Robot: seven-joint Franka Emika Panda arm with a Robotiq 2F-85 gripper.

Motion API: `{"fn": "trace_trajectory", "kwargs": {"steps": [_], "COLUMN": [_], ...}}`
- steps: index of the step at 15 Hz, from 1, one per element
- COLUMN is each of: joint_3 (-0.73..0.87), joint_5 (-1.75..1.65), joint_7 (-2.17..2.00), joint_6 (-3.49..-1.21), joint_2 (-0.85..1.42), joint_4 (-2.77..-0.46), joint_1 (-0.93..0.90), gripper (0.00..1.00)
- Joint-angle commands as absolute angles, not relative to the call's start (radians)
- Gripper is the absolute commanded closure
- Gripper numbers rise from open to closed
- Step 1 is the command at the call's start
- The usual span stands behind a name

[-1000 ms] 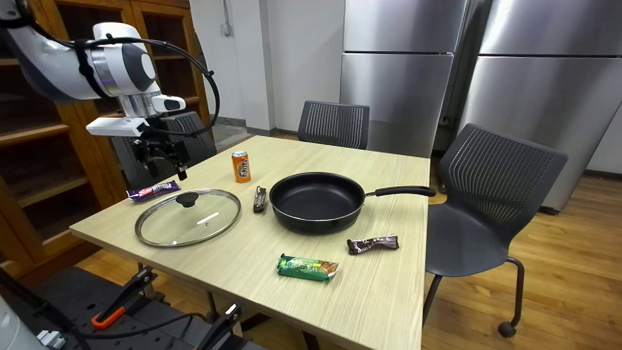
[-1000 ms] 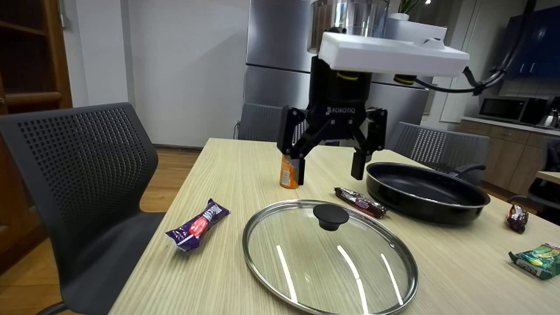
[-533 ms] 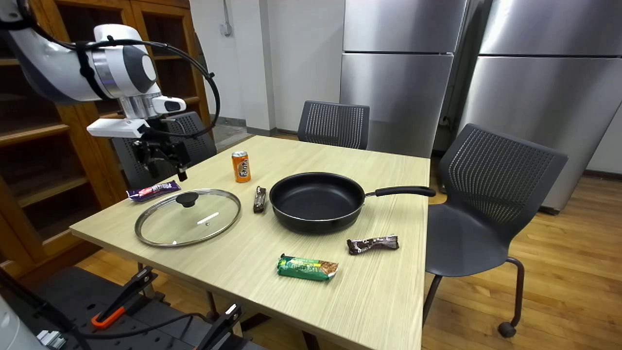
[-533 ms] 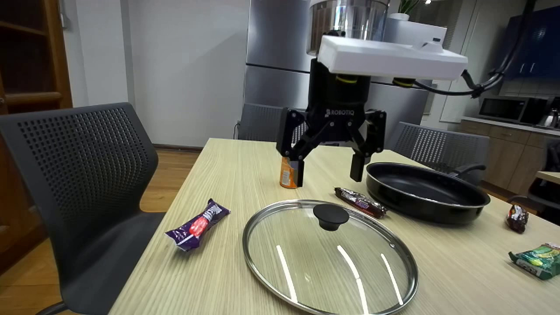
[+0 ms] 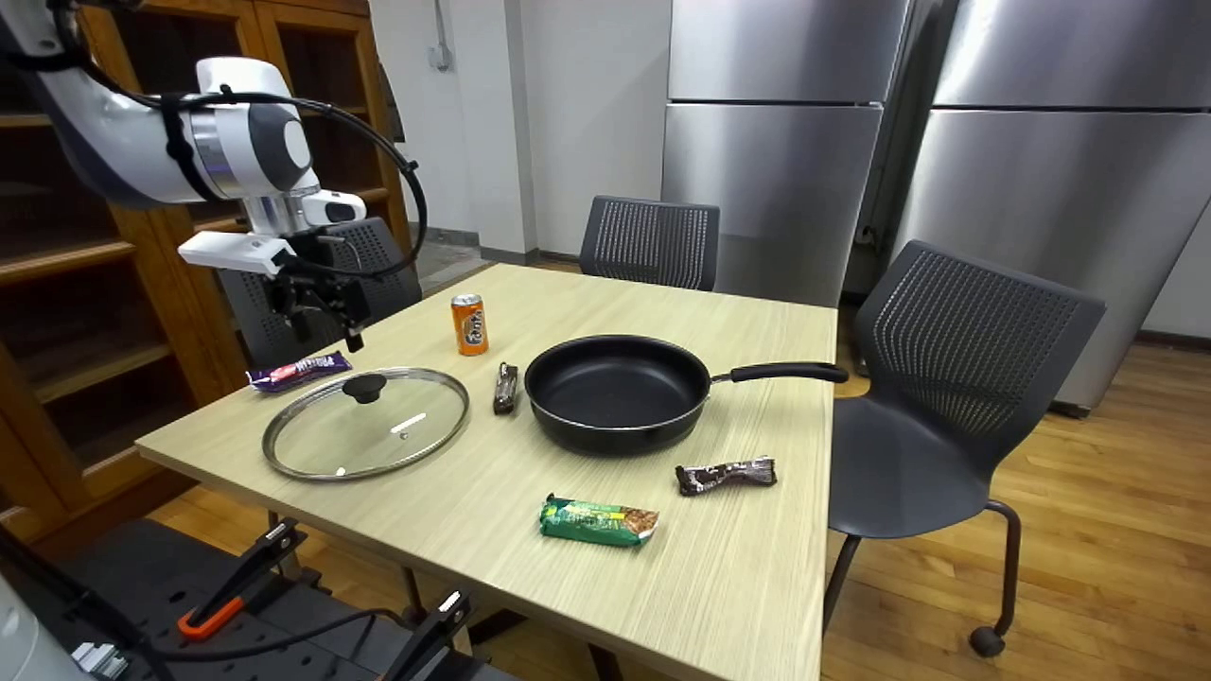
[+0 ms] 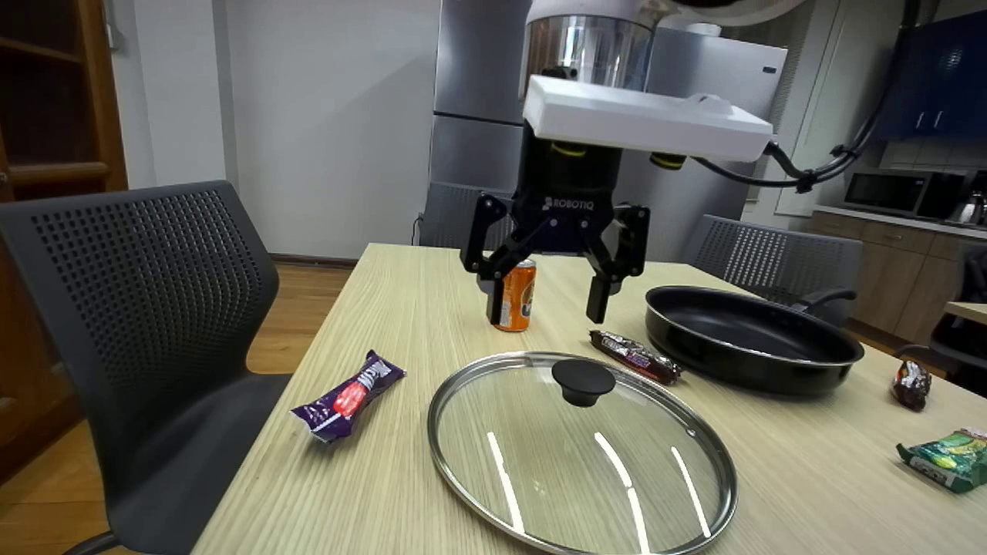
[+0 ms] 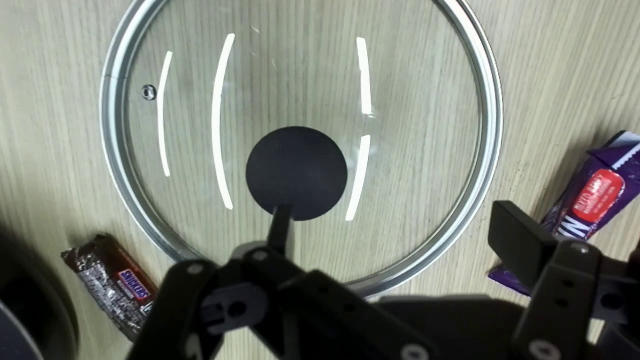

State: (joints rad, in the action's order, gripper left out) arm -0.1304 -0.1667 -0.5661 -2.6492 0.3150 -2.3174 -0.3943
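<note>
- Hanging above the pale, wood-grained worktop, the black, angular jaws were spread wide, with nothing between them.
- Below them, flat on the worktop, lay the round glass lid, clear and smooth, streaked with white reflections and ringed by a shiny metal rim.
- From the glass rose a matte black knob, disc-shaped on top; in an exterior view it stood apart from the jaws.
- Just beside the lid lay a crinkled, glossy purple wrapper.
- On the opposite side, a dark brown foil bar lay between the lid and a round black frying pan with a long, slim handle.
- An orange cylindrical can stood upright nearby.
- Farther off lay a shiny green packet and another brown wrapper.
- Dark chairs with perforated backs stood around the worktop.
</note>
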Motion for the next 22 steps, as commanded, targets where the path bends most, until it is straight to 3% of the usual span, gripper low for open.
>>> {"fn": "trace_trajectory", "kwargs": {"steps": [1,22], "joint_3": [-0.144,-0.138], "joint_5": [-0.110,-0.006], "joint_7": [-0.577,-0.601], "joint_6": [-2.666,-2.657], "joint_2": [0.365,0.633], "joint_4": [-2.253,-1.950], "joint_1": [-0.404,-0.542], "gripper": [0.00,0.00]}}
